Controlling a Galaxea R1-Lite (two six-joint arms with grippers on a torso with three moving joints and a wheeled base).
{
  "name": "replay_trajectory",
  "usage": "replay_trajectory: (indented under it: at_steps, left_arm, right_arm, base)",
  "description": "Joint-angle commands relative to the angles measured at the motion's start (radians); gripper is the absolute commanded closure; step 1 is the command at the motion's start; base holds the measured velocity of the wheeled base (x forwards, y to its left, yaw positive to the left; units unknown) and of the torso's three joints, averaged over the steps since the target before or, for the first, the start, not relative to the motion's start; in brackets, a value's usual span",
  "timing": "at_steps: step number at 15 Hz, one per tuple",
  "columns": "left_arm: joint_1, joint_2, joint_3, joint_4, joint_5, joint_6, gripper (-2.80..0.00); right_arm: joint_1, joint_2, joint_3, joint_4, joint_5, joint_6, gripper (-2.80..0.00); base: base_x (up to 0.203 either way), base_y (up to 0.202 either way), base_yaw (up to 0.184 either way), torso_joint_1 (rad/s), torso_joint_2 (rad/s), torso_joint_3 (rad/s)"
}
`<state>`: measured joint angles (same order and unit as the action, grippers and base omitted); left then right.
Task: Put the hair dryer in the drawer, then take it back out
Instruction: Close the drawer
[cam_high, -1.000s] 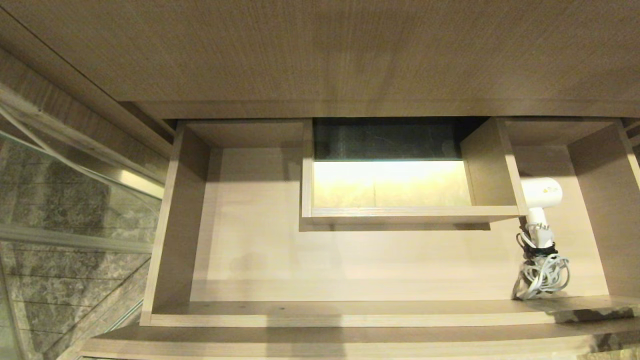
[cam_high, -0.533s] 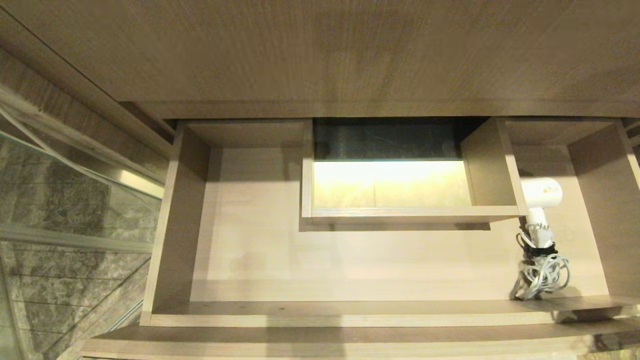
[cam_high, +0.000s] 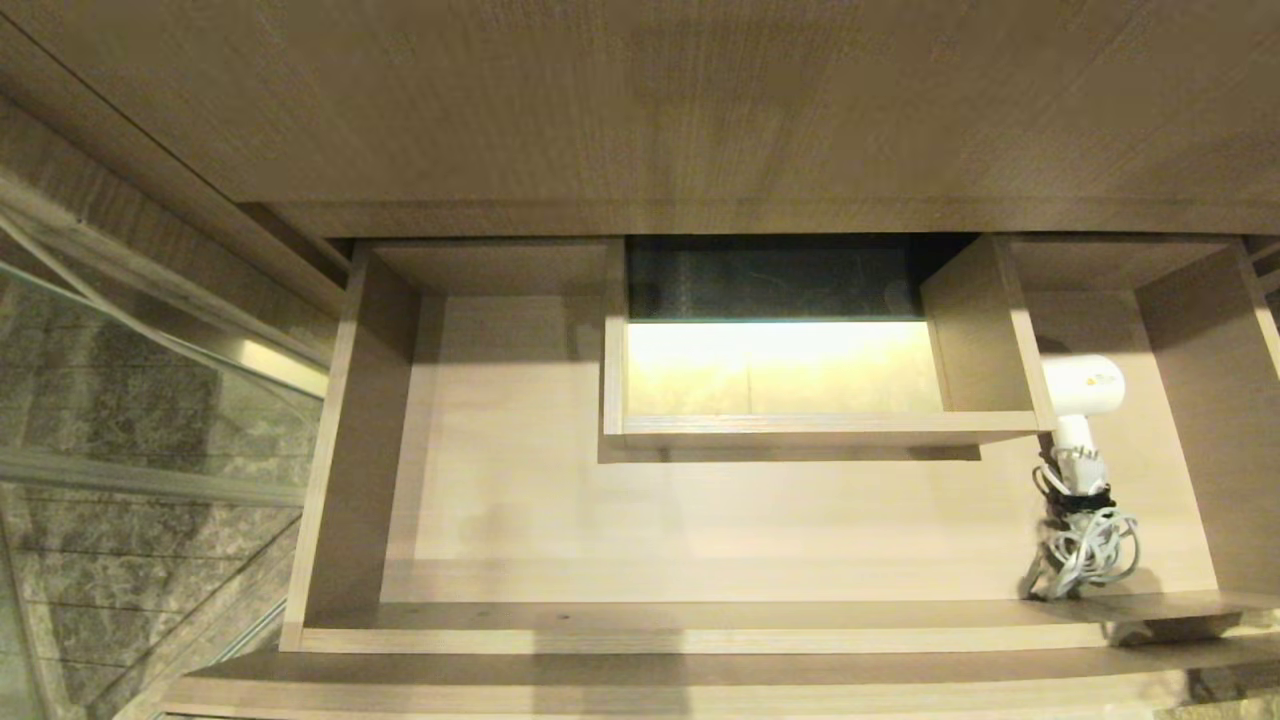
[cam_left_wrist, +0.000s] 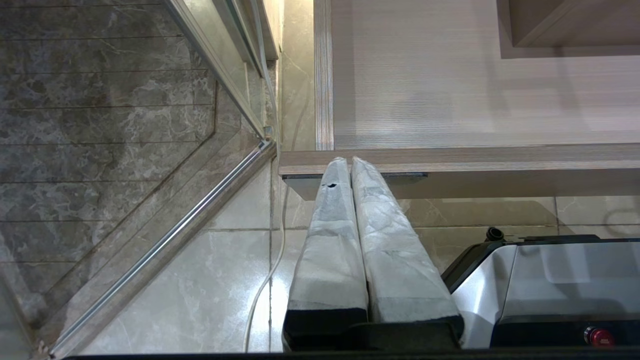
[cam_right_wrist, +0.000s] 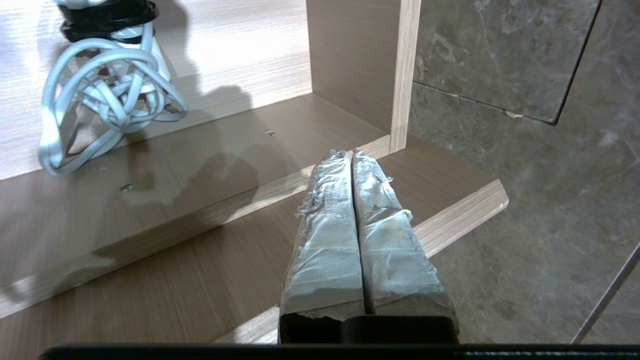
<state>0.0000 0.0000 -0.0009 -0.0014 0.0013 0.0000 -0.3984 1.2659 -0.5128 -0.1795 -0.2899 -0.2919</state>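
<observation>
On my wrist feeds, both the left gripper (cam_left_wrist: 350, 162) and the right gripper (cam_right_wrist: 348, 155) wear wrinkled grey tape over black bases; silver-and-black base housing (cam_left_wrist: 545, 285), red button (cam_left_wrist: 597, 336).

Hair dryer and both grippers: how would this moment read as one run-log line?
hair dryer: lying in open drawer, right end | right gripper: shut, empty, above front edge | left gripper: shut, parked

White hair dryer (cam_high: 1082, 385) lying in open beige drawer (cam_high: 700, 625), right side
</observation>
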Motion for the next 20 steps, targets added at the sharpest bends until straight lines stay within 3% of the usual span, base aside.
replay_trajectory:
  at_steps: [1, 14, 20]
  left_arm:
    - [0.0, 0.0, 0.001, 0.0, 0.0, 0.0, 0.0]
    - [0.0, 0.0, 0.001, 0.0, 0.0, 0.0, 0.0]
    - [0.0, 0.0, 0.0, 0.0, 0.0, 0.0, 0.0]
  right_arm:
    - [0.005, -0.02, 0.004, -0.002, -0.002, -0.003, 0.0]
    - [0.013, -0.069, 0.016, -0.032, -0.002, -0.016, 0.0]
    - [0.015, -0.072, 0.02, -0.062, 0.0, -0.025, 0.0]
  base:
    - [0.0, 0.0, 0.0, 0.002, 0.0, -0.031]
    - [0.0, 0.0, 0.0, 0.0, 0.0, 0.002]
    - [0.0, 0.0, 0.0, -0.161, 0.26, 0.116]
